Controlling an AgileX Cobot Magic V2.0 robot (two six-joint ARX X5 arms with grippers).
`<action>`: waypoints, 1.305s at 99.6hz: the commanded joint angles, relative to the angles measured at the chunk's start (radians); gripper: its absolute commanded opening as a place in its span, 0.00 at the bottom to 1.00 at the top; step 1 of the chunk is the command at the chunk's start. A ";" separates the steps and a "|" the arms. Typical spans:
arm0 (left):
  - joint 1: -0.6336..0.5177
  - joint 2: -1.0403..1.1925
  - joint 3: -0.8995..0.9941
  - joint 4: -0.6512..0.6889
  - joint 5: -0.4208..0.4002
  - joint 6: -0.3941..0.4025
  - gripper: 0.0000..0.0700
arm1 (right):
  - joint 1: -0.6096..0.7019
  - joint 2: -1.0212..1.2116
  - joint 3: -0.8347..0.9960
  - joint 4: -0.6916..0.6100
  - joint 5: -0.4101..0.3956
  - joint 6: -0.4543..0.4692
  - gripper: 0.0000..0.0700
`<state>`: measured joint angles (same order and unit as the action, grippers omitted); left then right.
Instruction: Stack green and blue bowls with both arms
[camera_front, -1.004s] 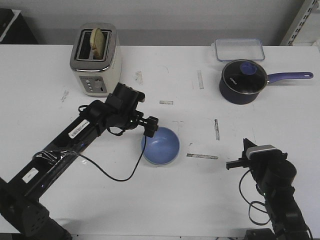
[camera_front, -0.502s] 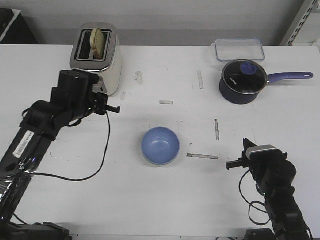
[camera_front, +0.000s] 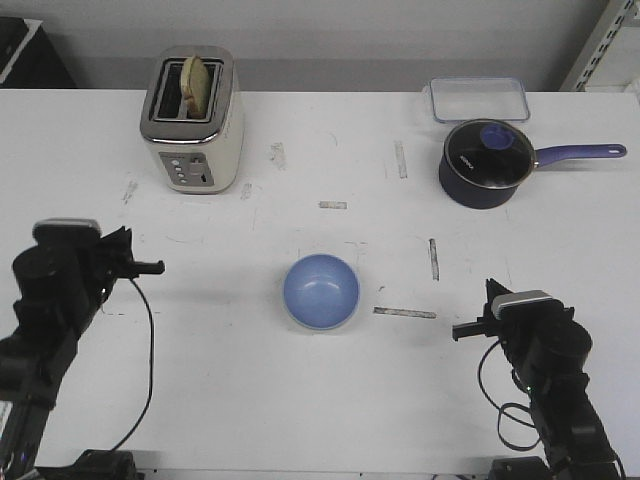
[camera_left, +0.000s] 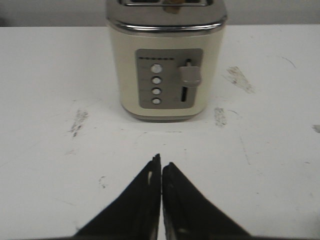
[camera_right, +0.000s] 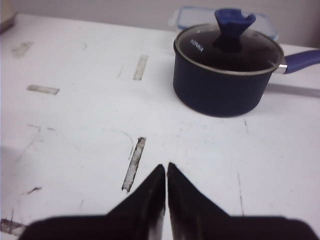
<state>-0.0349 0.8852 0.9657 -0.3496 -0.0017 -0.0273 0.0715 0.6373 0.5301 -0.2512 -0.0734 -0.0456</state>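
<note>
Now at mid-counter: periwinkle blue round smooth bowl (camera_front: 320, 291), seated inside a pale rim that appears to be the mint green bowl (camera_front: 289, 317) beneath, so stacking judged likely complete. Parked well apart on either side, black left gripper (camera_left: 161, 167) with fingers pressed together and empty, pointed toward cream two-slot toaster (camera_front: 191, 120); black right gripper (camera_right: 166, 169) likewise with fingers pressed together, holding nothing, aimed toward dark navy lidded saucepan with purple handle (camera_front: 488, 162). Scuffed white counter (camera_front: 330, 400) bare between arms and stack. Risks from here judged slight: loose black cable (camera_front: 145, 350) trailing near left arm, liable to snag on any fresh reach; upper bowl, if seated crooked, liable to rock or slide under a careless nudge.
</note>
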 joint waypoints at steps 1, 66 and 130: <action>0.014 -0.084 -0.091 0.066 0.000 -0.018 0.00 | 0.001 0.003 0.006 0.005 0.003 0.028 0.00; 0.088 -0.551 -0.468 0.103 -0.003 -0.018 0.00 | 0.001 -0.423 -0.009 -0.220 0.115 0.072 0.00; 0.088 -0.587 -0.468 0.113 -0.003 -0.018 0.00 | 0.001 -0.545 -0.009 -0.116 0.127 0.071 0.00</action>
<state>0.0502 0.2996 0.4870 -0.2470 -0.0025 -0.0429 0.0715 0.0895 0.5190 -0.3767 0.0521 0.0093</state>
